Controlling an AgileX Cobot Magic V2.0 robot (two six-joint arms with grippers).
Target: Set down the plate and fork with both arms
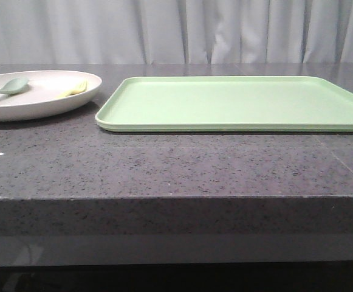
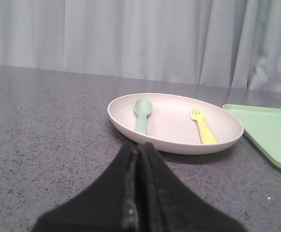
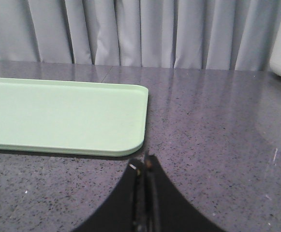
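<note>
Left gripper (image 2: 139, 150) closed, seen only by wrist, facing plate (image 2: 130, 126).

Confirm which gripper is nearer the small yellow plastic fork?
Left. The left gripper faces the fork lying in the round cream plate. The right gripper sits by the green tray's near right corner, fork out of its view.

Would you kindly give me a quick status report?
Both grippers, left gripper and right gripper, shut, empty. Fork and spoon in plate, beside tray.
</note>
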